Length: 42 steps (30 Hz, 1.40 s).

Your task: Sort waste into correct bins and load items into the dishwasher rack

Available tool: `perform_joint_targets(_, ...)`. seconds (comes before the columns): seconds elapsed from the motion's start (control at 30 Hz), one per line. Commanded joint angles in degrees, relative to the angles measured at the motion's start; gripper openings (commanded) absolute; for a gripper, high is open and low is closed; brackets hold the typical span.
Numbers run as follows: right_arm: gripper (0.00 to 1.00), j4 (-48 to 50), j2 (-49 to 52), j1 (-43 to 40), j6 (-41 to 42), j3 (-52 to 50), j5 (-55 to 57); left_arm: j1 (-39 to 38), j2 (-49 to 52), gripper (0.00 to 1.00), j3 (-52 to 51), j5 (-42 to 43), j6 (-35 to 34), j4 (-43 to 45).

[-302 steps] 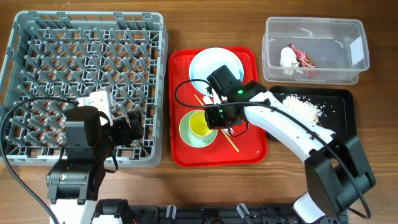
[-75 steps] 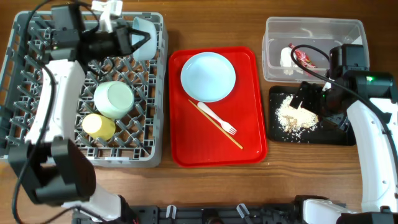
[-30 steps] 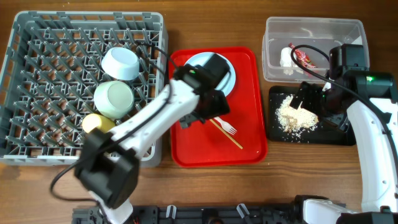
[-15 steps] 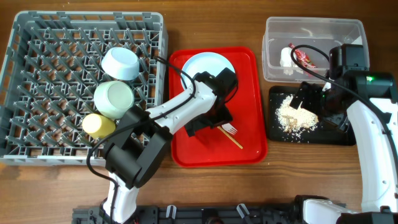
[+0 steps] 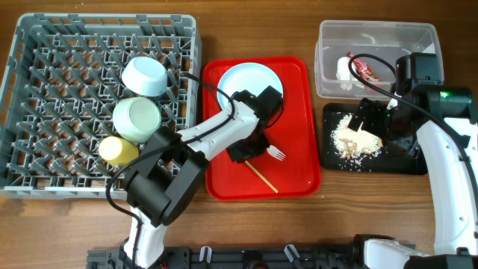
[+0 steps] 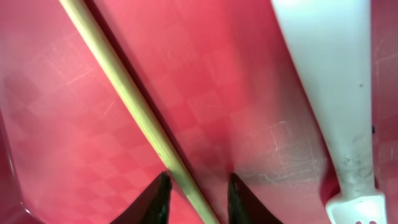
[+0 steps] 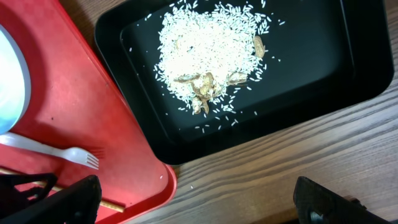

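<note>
Chopstick [image 5: 263, 178] slid down-left on red tray [image 5: 299, 112], long axis diagonal, free end lower-right, left hand [image 6: 196, 194] narrowly open astride it.

Lighting: bright, even, with soft shadows. Left wrist view slightly blurred at close range; dark shadow beside the chopstick [image 6: 137, 106]. Other views sharp.

The left gripper [image 6: 198, 202] has its dark fingertips set apart astride a wooden stick [image 6: 134, 106] on the red tray [image 6: 236, 81], near a white fork [image 6: 339, 81].
</note>
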Motion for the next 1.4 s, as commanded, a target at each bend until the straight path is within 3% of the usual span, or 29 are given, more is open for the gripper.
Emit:
perform_joint_targets(0.0, 1.0, -0.3, -0.5, -0.2, -0.7, 0.5, 1.2, -0.1, 1.0, 0.23, -0.6, -1.0, -0.2, 0.1)
perform_joint_targets(0.17, 1.0, -0.3, -0.5, -0.2, -0.7, 0.5, 1.2, 0.0, 1.0, 0.04, -0.6, -1.0, 0.3, 0.1)
perform_joint_targets(0.4, 1.0, -0.3, -0.5, -0.2, -1.7, 0.5, 1.2, 3.0, -0.4, 0.04, -0.6, -2.0, 3.3, -0.3)
perform_joint_targets(0.43, 1.0, -0.3, -0.5, -0.2, -1.7, 0.5, 1.2, 3.1, -0.6, 0.09, -0.6, -0.7, 3.3, -0.7)
perform_joint_targets(0.47, 1.0, -0.3, -0.5, -0.2, -1.7, 0.5, 1.2, 2.9, -0.6, 0.34, -0.6, 0.3, 3.3, -0.8)
perform_joint_targets(0.63, 1.0, -0.7, -0.5, -0.2, -1.7, 0.5, 1.2, -0.2, -0.2, 0.54, -1.6, -0.1, 3.2, 1.3)
perform_joint_targets(0.7, 1.0, -0.7, -0.5, -0.2, -1.7, 0.5, 1.2, -0.6, -0.2, 0.56, -4.0, -0.1, 2.6, 3.7)
perform_joint_targets(0.73, 1.0, -0.8, -0.5, -0.2, -1.7, 0.5, 1.2, -0.6, -0.2, 0.55, -4.9, -0.1, 2.6, 4.4)
perform_joint_targets(0.77, 1.0, -0.9, -0.5, -0.2, -1.7, 0.5, 1.2, -0.5, -0.2, 0.47, -5.6, -0.1, 2.6, 5.1)
perform_joint_targets(0.83, 1.0, -0.9, -0.5, -0.2, -1.7, 0.5, 1.2, -0.5, -0.2, 0.18, -5.9, -0.2, 2.6, 5.3)
perform_joint_targets(0.9, 1.0, -1.2, -0.5, -0.2, -1.7, 0.5, 1.2, -0.2, -0.2, 0.06, -5.9, -0.2, 2.6, 5.3)
perform_joint_targets(1.07, 1.0, -1.4, -0.5, -0.2, -2.1, 0.5, 1.2, 3.8, -1.5, 0.04, -5.7, -0.2, 3.6, 5.0)
perform_joint_targets(1.2, 1.0, -1.4, -0.5, -0.2, -2.1, 0.5, 1.2, 7.4, -10.9, 0.04, -5.7, -4.1, 6.6, 3.2)
perform_joint_targets(1.37, 1.0, -1.2, -0.5, -0.2, -2.1, 0.5, 1.2, 13.4, -29.2, 0.04, -5.6, -6.8, 27.9, 4.9)
